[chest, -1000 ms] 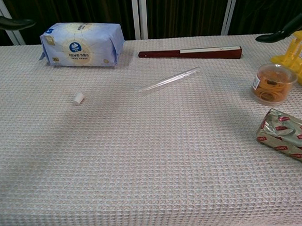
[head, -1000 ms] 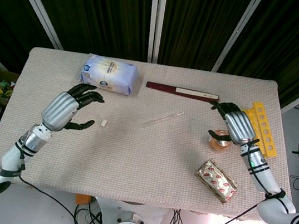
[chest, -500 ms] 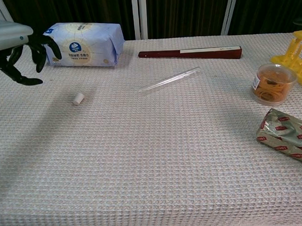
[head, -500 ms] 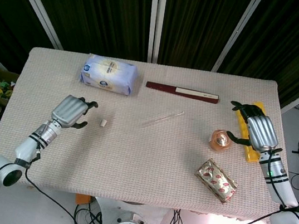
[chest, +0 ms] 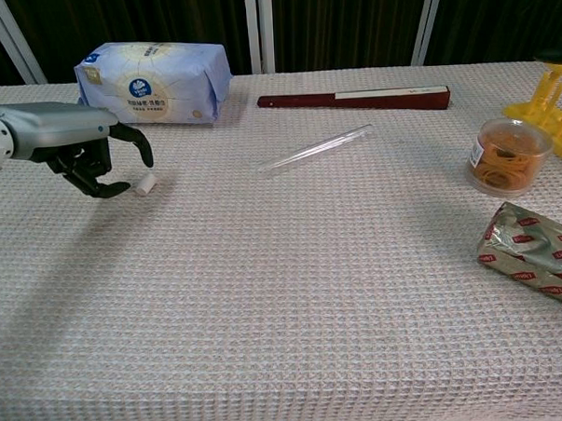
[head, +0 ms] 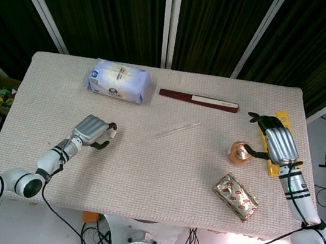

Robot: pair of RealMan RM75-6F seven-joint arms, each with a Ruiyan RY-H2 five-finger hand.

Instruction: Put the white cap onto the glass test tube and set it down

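L robot hand (head: 91, 131): silver back, blk fingers | arms white w/ blk bands

white cap (chest: 146, 185), clear glass test tube (chest: 314, 148)

The small white cap (chest: 146, 185) lies on its side on the counter, well apart from the tube and on the blue packet's side of it. The clear glass tube (chest: 315, 148) lies flat, uncapped, slanting, just in front of the dark red fan.

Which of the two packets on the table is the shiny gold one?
The gold packet with red marks, lying at the right near the front edge. The other, the pale blue and white packet, sits at the far left.
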